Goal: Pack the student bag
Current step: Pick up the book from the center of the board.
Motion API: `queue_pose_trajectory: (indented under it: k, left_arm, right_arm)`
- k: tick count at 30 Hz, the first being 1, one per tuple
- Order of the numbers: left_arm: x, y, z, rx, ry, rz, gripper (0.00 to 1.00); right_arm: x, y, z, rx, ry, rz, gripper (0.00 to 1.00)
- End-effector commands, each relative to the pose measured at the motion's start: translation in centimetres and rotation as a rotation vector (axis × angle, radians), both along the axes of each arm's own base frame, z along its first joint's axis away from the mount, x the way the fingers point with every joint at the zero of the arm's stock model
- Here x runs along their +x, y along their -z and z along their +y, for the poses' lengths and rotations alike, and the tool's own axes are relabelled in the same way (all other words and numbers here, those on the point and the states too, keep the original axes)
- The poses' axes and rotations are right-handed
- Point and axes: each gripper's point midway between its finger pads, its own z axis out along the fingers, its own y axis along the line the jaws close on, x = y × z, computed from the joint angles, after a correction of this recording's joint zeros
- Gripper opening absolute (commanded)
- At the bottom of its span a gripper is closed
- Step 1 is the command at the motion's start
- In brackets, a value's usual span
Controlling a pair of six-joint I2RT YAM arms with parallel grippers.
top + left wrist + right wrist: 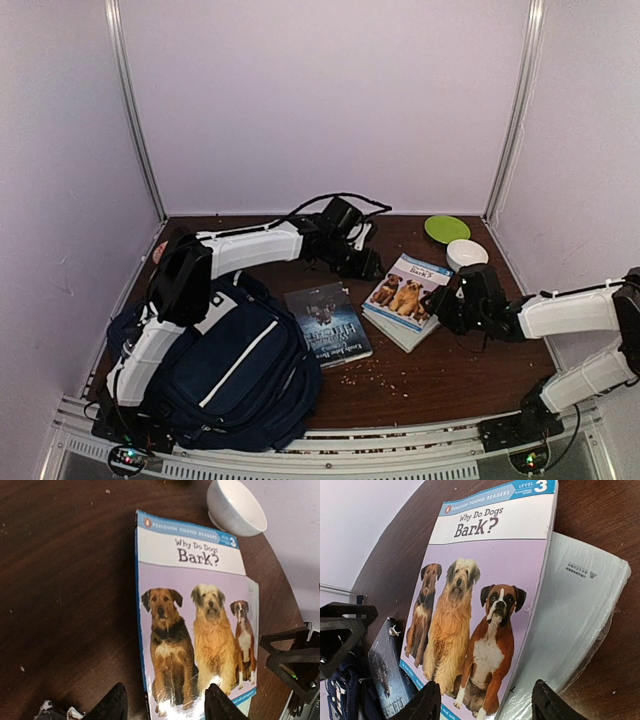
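student bag [240, 370] lay at the near-left corner of the table [450, 370], against my left arm [140, 362], way closer to it than to the right. left pincer [365, 265] and right pincer [442, 305] both gaped open, empty, flanking the dog book [405, 290].

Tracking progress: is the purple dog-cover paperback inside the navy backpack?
Out: purple dog-cover paperback lies atop white wrapped book, apart from navy backpack.

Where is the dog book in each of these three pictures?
Top view: dog book right of centre.
Left wrist: dog book central, below the bowl.
Right wrist: dog book central, atop a wrapped book.
Shared landmark: the bowl, also by it in the top view.
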Motion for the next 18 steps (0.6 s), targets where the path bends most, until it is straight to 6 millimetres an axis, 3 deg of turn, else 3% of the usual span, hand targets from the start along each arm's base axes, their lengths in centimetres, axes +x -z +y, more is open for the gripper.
queue_pose_trajectory:
  k: [1,11,18]
  left_arm:
    - [-0.3,0.7,-0.9,-0.032,0.012,0.047,0.89]
    - [-1.7,3.4,-0.9,-0.020,0.046,0.141,0.79]
    - [-2.8,4.0,-0.6,-0.021,0.071,0.180,0.75]
  right_arm:
    - [1.6,-1.2,0.5,0.034,0.014,-0.034,0.61]
    - [2.0,-0.3,0.5,0.037,0.025,-0.009,0.61]
    - [1.8,-0.2,0.5,0.036,0.020,-0.002,0.61]
